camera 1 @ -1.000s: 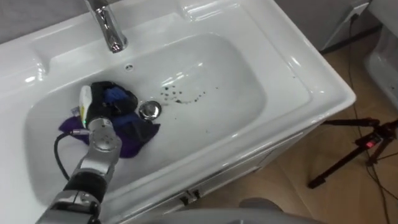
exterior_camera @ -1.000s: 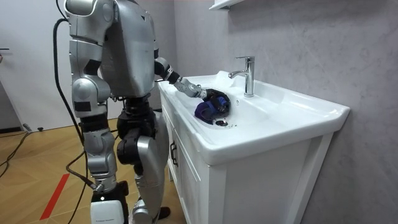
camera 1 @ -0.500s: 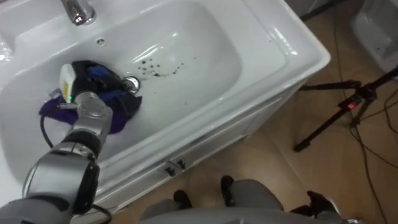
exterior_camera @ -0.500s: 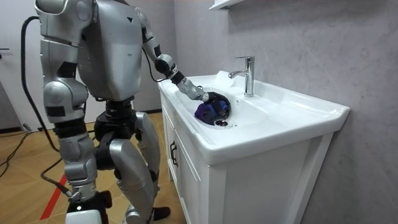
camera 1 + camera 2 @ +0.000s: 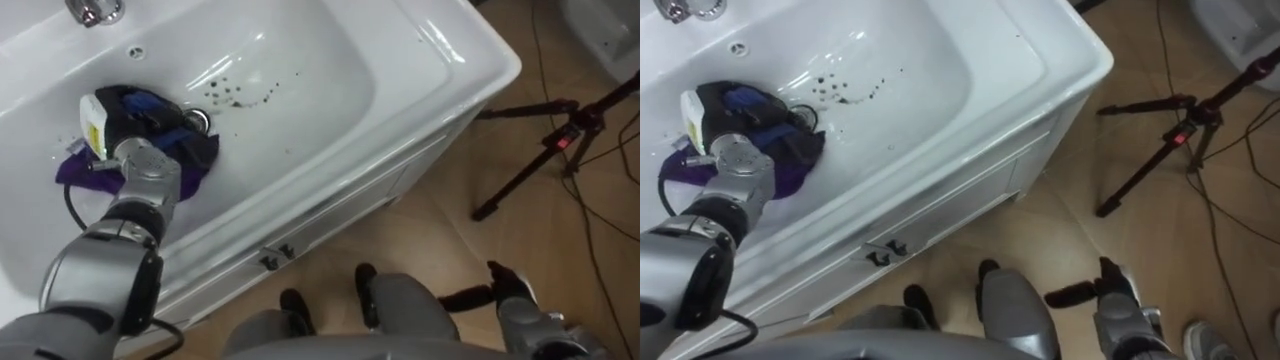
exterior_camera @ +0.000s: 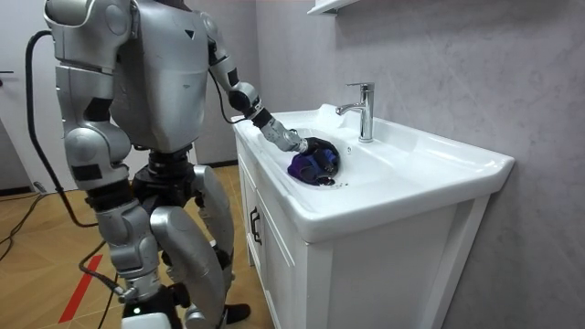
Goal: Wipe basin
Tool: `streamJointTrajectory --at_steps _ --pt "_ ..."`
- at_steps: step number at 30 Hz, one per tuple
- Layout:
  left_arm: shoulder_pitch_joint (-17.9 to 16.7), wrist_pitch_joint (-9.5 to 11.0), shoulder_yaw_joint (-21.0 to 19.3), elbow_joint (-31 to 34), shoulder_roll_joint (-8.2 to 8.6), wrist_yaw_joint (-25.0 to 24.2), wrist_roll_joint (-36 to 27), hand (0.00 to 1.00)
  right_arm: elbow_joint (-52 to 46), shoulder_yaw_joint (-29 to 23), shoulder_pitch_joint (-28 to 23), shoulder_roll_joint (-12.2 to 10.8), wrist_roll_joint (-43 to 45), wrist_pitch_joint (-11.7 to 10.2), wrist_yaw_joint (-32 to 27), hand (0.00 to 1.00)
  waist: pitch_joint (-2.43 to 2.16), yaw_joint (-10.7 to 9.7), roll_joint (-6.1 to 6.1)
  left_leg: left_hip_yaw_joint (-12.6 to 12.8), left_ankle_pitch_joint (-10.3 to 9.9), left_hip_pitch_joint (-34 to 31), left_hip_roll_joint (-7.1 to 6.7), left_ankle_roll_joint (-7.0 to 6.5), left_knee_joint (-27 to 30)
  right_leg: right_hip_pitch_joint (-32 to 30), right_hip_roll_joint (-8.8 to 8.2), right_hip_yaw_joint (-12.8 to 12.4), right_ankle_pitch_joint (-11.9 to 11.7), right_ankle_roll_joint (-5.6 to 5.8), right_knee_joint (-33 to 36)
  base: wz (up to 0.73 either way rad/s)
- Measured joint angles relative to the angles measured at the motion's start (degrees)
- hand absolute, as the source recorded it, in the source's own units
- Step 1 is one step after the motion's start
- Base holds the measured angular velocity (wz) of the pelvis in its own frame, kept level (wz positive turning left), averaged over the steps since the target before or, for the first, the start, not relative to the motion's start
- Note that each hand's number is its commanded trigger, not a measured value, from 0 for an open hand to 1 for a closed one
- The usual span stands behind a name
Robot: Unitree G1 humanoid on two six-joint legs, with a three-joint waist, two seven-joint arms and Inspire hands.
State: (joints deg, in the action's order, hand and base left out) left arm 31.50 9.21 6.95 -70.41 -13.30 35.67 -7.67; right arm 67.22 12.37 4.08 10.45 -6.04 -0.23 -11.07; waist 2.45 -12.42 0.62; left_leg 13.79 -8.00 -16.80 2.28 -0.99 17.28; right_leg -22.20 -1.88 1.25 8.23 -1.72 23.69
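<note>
Purple cloth (image 5: 82, 170) lies under left hand (image 5: 140, 113).

free: basin (image 5: 330, 70) right half (dark specks (image 5: 235, 93) there) | blocked: faucet (image 6: 363, 110) at back rim, cloth (image 5: 78, 170) left

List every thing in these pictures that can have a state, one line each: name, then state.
basin: dirty, dark specks beside the drain
cloth: bunched, lying in the basin
left robot hand: curled on the cloth
right robot hand: open, holding nothing
tap: no water seen running
cabinet doors: shut
tripod: standing, legs spread
</note>
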Motion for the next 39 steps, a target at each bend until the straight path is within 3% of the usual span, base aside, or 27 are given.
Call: streamJointTrajectory --at_steps 4,9,15,19,26,39 --pt "0.24 0.93 0.01 0.16 0.48 0.87 -3.1 1.0 0.05 0.25 0.59 -0.94 -0.27 -0.38 -0.07 0.0 -0.05 -0.45 -0.56 0.03 0.06 -0.01 0.01 -0.04 -0.11 -0.04 0.02 -0.22 0.22 0.2 0.11 0.0" --pt "0.67 2.18 1.31 0.22 0.68 2.26 -8.98 1.0 1.6 1.24 0.59 -1.06 -3.3 -0.42 -0.67 0.0 -0.1 -2.47 -1.21 0.09 0.0 0.05 0.01 0.02 -0.01 0.18 0.32 -1.3 0.3 0.99 -0.09 0.04" --pt "5.01 2.36 2.52 0.21 3.38 1.51 -9.78 1.0 3.78 2.7 0.88 -1.96 -4.99 -0.12 -0.35 0.0 0.19 -5.54 -2.92 0.88 0.17 -0.6 0.13 -0.39 0.4 0.0 0.28 -1.36 -0.63 1.73 -0.84 -0.04" --pt "9.03 3.03 2.83 1.92 4.97 -1.01 -9.62 1.0 4.01 2.64 0.82 -2.1 -4.43 0.05 0.05 0.0 0.02 -7.43 -3.95 1.99 0.18 -1.61 0.23 -0.86 0.6 -1.18 0.4 -2.16 -1.46 1.97 -1.31 -0.14" --pt "10.35 2.86 2.94 4.05 5.97 -3.39 -9.55 1.0 3.97 2.67 0.93 -2.21 -3.66 -0.36 -0.03 0.0 0.1 -8.06 -2.79 3.53 -0.12 -1.62 0.77 -1.46 1.1 -1.01 1.11 -3.81 -2.81 1.71 -3.01 -0.12" --pt "10.35 2.85 3.84 5.12 6.23 -4.68 -10.8 1.0 3.98 2.78 1.51 -1.78 -3.8 -2.42 1.1 0.0 0.34 -8.1 -1.1 3.25 -0.19 -2.11 0.93 -1.62 1.22 -0.59 0.91 -2.78 -3.74 1.73 -4.13 0.0"
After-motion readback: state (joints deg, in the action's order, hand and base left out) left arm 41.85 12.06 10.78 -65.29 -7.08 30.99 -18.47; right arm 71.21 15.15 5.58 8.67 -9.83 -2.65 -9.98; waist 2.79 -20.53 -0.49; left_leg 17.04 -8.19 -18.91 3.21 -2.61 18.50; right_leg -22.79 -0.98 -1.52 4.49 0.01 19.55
